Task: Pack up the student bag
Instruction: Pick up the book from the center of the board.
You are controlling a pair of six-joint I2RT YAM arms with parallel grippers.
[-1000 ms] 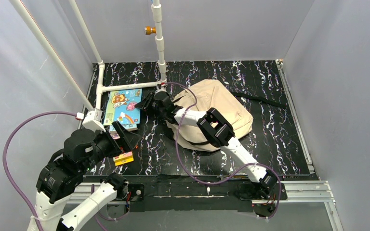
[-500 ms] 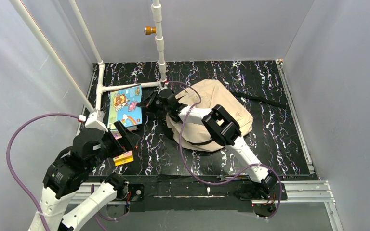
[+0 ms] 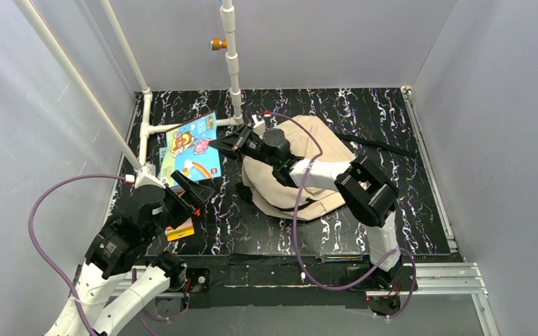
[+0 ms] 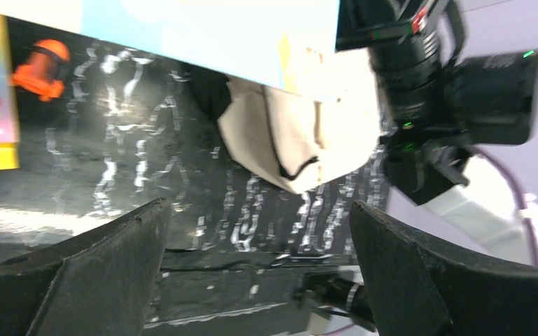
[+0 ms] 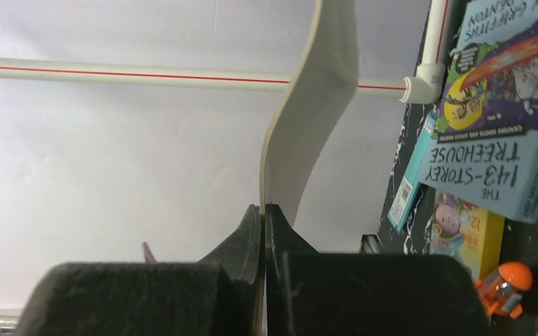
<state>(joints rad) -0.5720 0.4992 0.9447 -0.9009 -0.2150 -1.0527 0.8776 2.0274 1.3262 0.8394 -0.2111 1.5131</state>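
The student bag (image 3: 315, 164) is a large beige backpack lying right of the table's middle; it also shows in the left wrist view (image 4: 298, 133). My right gripper (image 3: 228, 143) is shut on the edge of a thin colourful picture book (image 3: 195, 147) and holds it tilted in the air left of the bag. In the right wrist view the gripper (image 5: 264, 210) pinches that book (image 5: 308, 119), seen edge-on and bending. My left gripper (image 3: 197, 192) is open and empty above the table at the near left, and its jaws stand wide apart in the left wrist view (image 4: 258, 210).
More books lie at the left: a blue Treehouse book (image 5: 494, 119) and a yellow book (image 3: 180, 231). A small orange toy (image 5: 504, 283) sits by them. White pipes (image 3: 182, 126) stand at the back left. A black strap (image 3: 382, 145) trails right of the bag.
My right gripper has lifted the picture book off the stack and drawn it right, towards the bag. My left arm has shifted a little right and forward, still open.
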